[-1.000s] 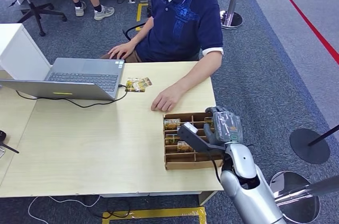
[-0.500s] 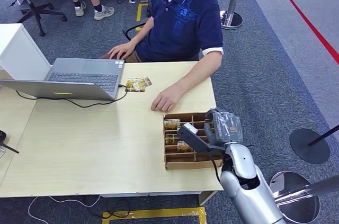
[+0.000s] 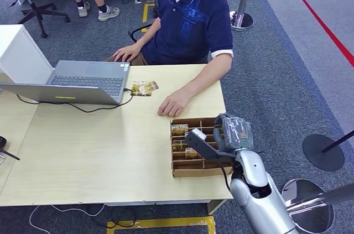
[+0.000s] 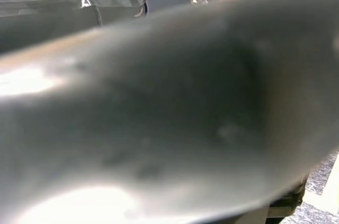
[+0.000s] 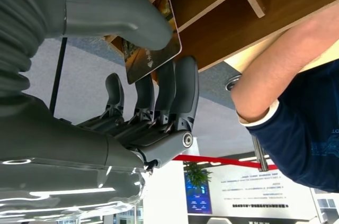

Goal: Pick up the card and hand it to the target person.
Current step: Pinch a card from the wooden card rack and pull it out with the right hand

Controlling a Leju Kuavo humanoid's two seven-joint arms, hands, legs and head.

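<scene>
The right hand (image 3: 232, 133) sits over the far-right corner of the cardboard divider tray (image 3: 179, 171), and the right wrist view shows a card (image 5: 152, 49) pinched between the thick thumb and the darker fingers (image 5: 176, 94), its free corner sticking out past the tray's edge. So the card is in that hand, just above the tray's compartments; whether it has fully cleared its slot cannot be told. The left hand's state cannot be told either, since the left wrist view is blurred grey. The card looks thin, stiff and glossy, so it is probably light, slick, and apt to pivot if held at one corner only. A hold across its flat faces, near the middle of one short end, seems safest, leaving the other end free for taking. More cards (image 3: 179, 130) lie in the tray's far-left and middle-left compartments, and a few (image 3: 144, 88) lie well away from the tray beside the laptop (image 3: 83, 82). The seated person's hand (image 3: 174, 103) rests on the table (image 3: 104, 151) just beyond the tray's far edge.
</scene>
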